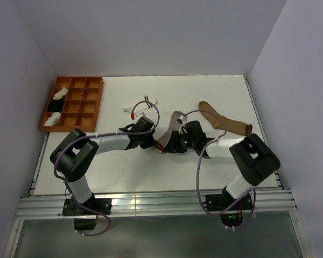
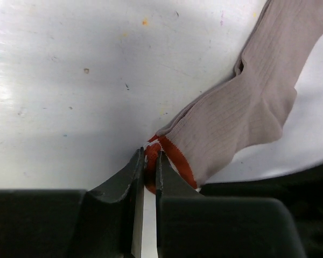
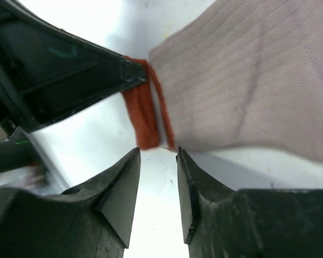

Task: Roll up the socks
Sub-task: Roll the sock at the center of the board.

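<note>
The grey sock [image 1: 176, 122] lies in the middle of the table, its red-striped white cuff [image 2: 169, 156] toward the near edge. My left gripper [image 2: 149, 157] is shut on the cuff's red edge; in the top view it [image 1: 154, 141] is just left of the cuff. My right gripper [image 3: 158, 153] is open, its tips just short of the cuff [image 3: 142, 115], and holds nothing; in the top view it [image 1: 170, 145] is right of the cuff. The tan-brown sock with a dark cuff [image 1: 222, 120] lies at the right. The short white striped sock [image 1: 140, 105] lies further back.
An orange compartment tray [image 1: 91, 92] stands at the back left with white bundles [image 1: 59, 95] and a black bundle [image 1: 55, 106] in it. The left gripper's dark fingers [image 3: 91, 75] fill the upper left of the right wrist view. White walls enclose the table.
</note>
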Motion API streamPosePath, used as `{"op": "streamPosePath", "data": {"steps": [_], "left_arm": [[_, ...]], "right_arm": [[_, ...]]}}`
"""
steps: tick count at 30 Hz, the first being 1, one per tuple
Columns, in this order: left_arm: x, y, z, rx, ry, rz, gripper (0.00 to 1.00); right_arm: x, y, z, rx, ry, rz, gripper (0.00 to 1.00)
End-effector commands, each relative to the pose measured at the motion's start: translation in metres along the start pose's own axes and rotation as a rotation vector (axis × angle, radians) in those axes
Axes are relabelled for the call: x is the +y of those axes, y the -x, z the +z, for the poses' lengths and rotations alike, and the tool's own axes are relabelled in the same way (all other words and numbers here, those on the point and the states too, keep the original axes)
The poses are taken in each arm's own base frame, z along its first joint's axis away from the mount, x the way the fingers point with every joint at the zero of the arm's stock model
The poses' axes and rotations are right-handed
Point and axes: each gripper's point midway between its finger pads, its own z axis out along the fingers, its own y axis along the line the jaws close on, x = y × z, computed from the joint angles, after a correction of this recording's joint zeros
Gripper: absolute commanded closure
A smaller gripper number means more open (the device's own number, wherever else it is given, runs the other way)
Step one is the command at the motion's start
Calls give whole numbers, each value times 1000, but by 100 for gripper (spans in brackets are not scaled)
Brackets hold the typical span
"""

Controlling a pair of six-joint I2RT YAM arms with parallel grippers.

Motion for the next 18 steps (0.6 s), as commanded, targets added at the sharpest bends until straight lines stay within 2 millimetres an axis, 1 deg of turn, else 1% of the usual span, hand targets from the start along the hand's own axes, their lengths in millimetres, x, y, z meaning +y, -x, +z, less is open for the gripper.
{"op": "streamPosePath", "data": {"steps": [1, 2, 3, 4, 7, 8, 9, 11, 12, 13, 17, 18], "left_arm": [[12, 6, -5, -31, 99, 87, 100], [11, 5, -5, -32, 101, 108, 100], [8, 6, -5, -35, 99, 113, 100], [8, 5, -5, -32, 102, 119, 100], [3, 1, -4, -17, 92, 131, 100], [4, 0, -3, -14, 95, 132, 100], [4, -2, -3, -12, 95, 137, 100], [2, -3, -2, -9, 95, 145, 100], [2, -3, -2, -6, 93, 145, 100], [1, -4, -2, -3, 93, 148, 100], [-1, -3, -2, -3, 91, 154, 100], [-1, -4, -2, -1, 91, 157, 100]], "right_arm": [[-9, 11, -10, -80, -225, -236, 58], [-5, 12, -11, -95, -245, -276, 58], [0, 23, -15, -143, -280, -335, 58], [10, 17, -12, -143, -270, -382, 58], [23, 25, -14, -197, -284, -473, 58], [33, 19, -11, -189, -260, -508, 58], [36, 23, -11, -213, -270, -542, 58], [40, 23, -8, -225, -273, -571, 59], [45, 23, -5, -234, -268, -595, 59], [42, 22, -2, -233, -284, -604, 59], [45, 21, 4, -244, -297, -655, 59], [48, 18, 5, -244, -293, -677, 59]]}}
